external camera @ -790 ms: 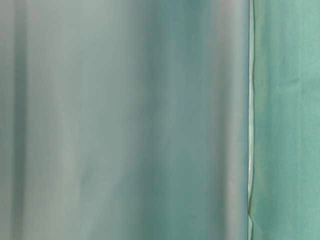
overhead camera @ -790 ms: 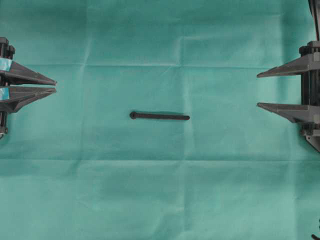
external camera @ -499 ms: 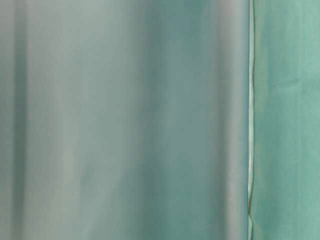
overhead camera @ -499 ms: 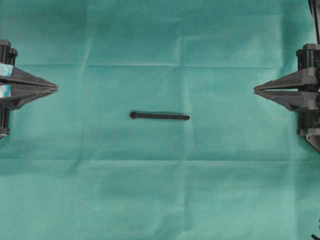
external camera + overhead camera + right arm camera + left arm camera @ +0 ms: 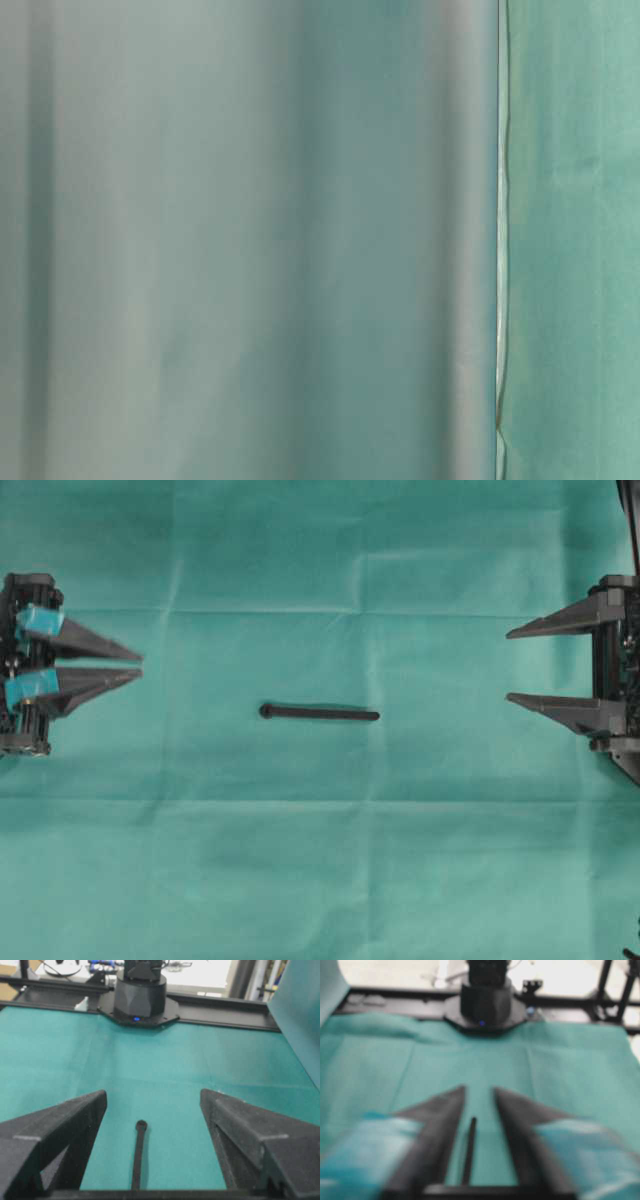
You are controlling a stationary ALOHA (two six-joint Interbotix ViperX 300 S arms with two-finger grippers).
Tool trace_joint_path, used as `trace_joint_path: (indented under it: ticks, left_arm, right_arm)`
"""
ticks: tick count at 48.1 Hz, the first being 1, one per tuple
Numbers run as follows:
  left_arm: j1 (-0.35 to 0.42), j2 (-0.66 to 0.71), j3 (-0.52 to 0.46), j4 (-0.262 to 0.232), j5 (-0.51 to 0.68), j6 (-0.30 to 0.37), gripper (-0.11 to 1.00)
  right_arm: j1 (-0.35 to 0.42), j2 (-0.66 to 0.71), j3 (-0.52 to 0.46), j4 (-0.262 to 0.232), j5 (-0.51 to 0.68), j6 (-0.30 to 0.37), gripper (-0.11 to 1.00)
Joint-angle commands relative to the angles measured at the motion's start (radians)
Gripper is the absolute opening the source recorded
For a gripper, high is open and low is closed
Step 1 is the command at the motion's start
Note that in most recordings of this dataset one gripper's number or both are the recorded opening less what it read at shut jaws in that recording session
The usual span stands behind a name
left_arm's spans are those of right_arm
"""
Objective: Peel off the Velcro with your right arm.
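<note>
Velcro is the object of the task, yet the largest thing in view is the counter, draped in a creased teal cloth with nothing else on it. At its right edge the right tool is seen with its two pointed fingers spread wide and nothing between them; at the left edge the left tool, marked by teal patches, is parted more narrowly and is likewise empty. The Velcro lies flat near the middle of the cloth, well apart from both tools, its strip running across the overhead view with the small knob end toward the left tool. In the right wrist view the strip is framed between the open fingers, knob end farthest away. No contact has been made, so the approach is judged to be the step in hand. An advance along the strip's line would next be called for, with a low closure on one layer only.
</note>
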Motion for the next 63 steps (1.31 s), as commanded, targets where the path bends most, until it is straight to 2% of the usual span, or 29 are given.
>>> trace_joint_path:
  ticks: [1, 3, 9, 21, 39, 63]
  left_arm:
    - [0.008, 0.009, -0.023, -0.002, -0.015, 0.003, 0.52]
    - [0.011, 0.012, -0.025, -0.002, -0.017, 0.003, 0.62]
    - [0.026, 0.029, -0.031, -0.002, -0.023, 0.005, 0.54]
    - [0.051, 0.149, -0.086, -0.002, -0.091, 0.009, 0.54]
    - [0.051, 0.426, -0.268, -0.002, -0.103, 0.011, 0.54]
    - [0.051, 0.617, -0.434, -0.002, -0.083, 0.034, 0.53]
  right_arm:
    - [-0.002, 0.006, -0.011, 0.000, -0.009, 0.002, 0.50]
    - [-0.002, 0.006, -0.011, 0.000, -0.009, 0.002, 0.50]
    - [-0.002, 0.006, -0.011, -0.002, -0.014, 0.000, 0.50]
    - [-0.003, 0.029, -0.011, -0.005, -0.038, 0.000, 0.50]
    - [-0.003, 0.049, 0.000, -0.005, -0.066, 0.000, 0.50]
    - [-0.002, 0.046, 0.006, -0.005, -0.075, 0.000, 0.50]
